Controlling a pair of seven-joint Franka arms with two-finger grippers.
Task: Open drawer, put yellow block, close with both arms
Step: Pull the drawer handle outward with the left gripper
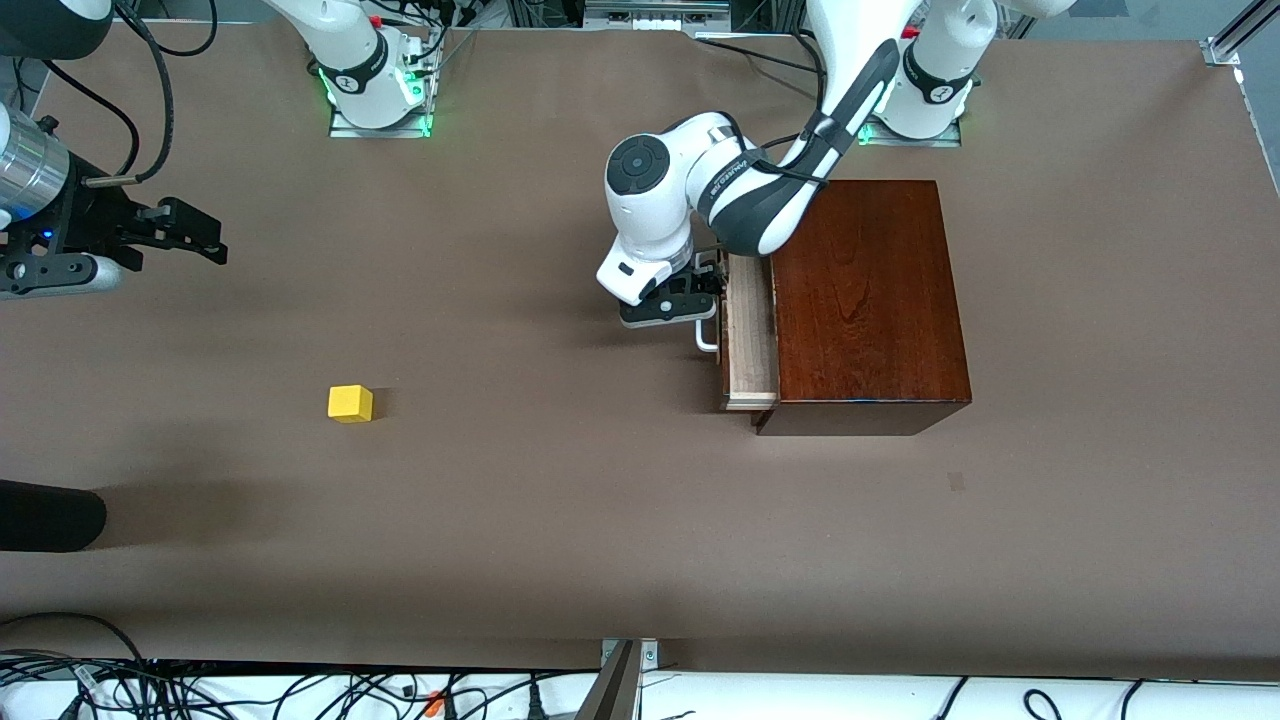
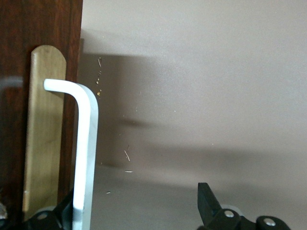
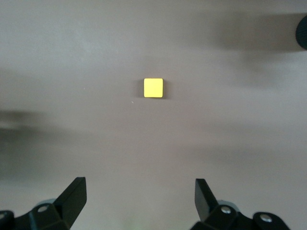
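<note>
The dark wooden box point(image 1: 865, 300) stands toward the left arm's end of the table. Its drawer point(image 1: 750, 330) is pulled out a little, showing a pale wood rim. My left gripper point(image 1: 705, 292) is open at the white bar handle point(image 1: 706, 338). In the left wrist view the handle point(image 2: 85, 153) lies between the fingers of the gripper point(image 2: 136, 206), close against one finger, with the other finger point(image 2: 207, 199) far apart. The yellow block point(image 1: 350, 403) sits on the table toward the right arm's end. My right gripper point(image 1: 200, 235) is open and empty, up in the air. The right wrist view shows that gripper point(image 3: 140, 191) and the block point(image 3: 153, 88).
A black rounded object point(image 1: 50, 515) reaches in at the table's edge near the front camera, at the right arm's end. Cables point(image 1: 300, 690) lie along the edge nearest the front camera. The arm bases point(image 1: 375, 90) stand at the table's back edge.
</note>
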